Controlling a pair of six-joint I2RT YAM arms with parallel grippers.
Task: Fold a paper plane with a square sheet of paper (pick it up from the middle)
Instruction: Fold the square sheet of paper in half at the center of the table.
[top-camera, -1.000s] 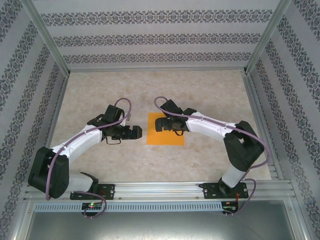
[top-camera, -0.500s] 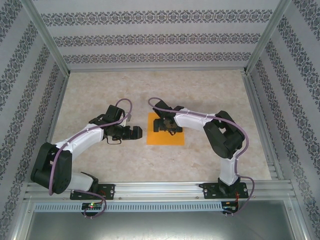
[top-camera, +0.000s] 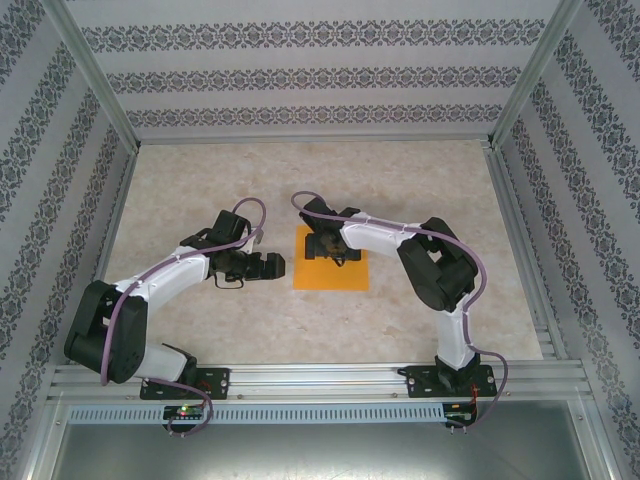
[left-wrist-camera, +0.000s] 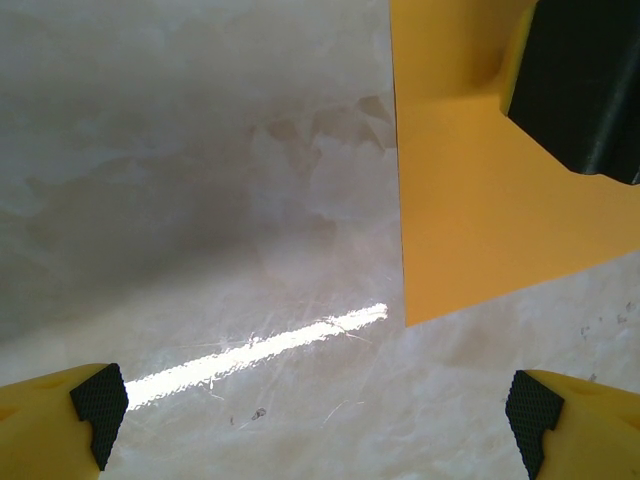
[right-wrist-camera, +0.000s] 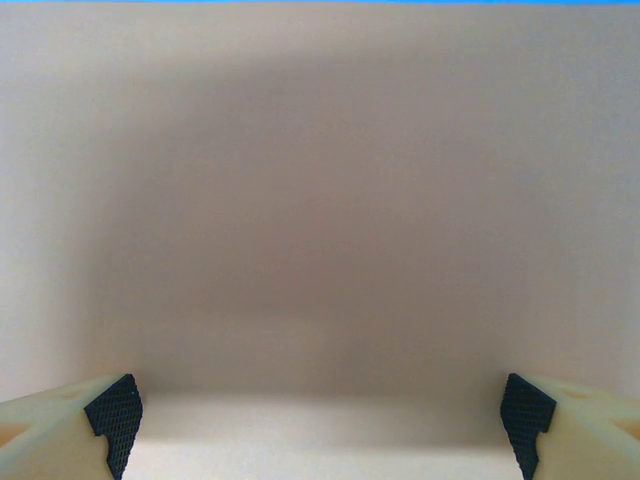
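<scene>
Near rail: Both arm bases sit bolted to the aluminium rail (top-camera: 320, 378) at my edge of the table (top-camera: 230, 330).

Left gripper: The left gripper (top-camera: 264, 266) hangs low over bare marbled tabletop, just beside the sheet's left edge. Its jaws are spread wide and carry nothing. From its wrist camera the fingertips (left-wrist-camera: 98, 402) frame bare table, with one orange corner ahead.

Sheet: The square sheet of paper (top-camera: 350, 275) lies flat near the middle of the table. I see no crease, so no fold is made yet.

Right gripper: The right gripper (top-camera: 328, 250) is poised over the sheet's middle, jaws set wide with nothing between them. Past its fingertips (right-wrist-camera: 113, 415) the wrist camera gives only a plain, washed-out surface, which I take to be the paper. I cannot tell whether the pads touch it.

Handling: I judge the sheet featherlight, limp and likely to slide on this smooth top. It should crease at the slightest pinch, and a stray crease would spoil the folds.

Where to take it: The middle, as the task asks. There is no edge to get under there, so I would press the pads down and close gently to raise a small ridge.

Far side: Bare tabletop, then the patterned wall (top-camera: 320, 80).
</scene>
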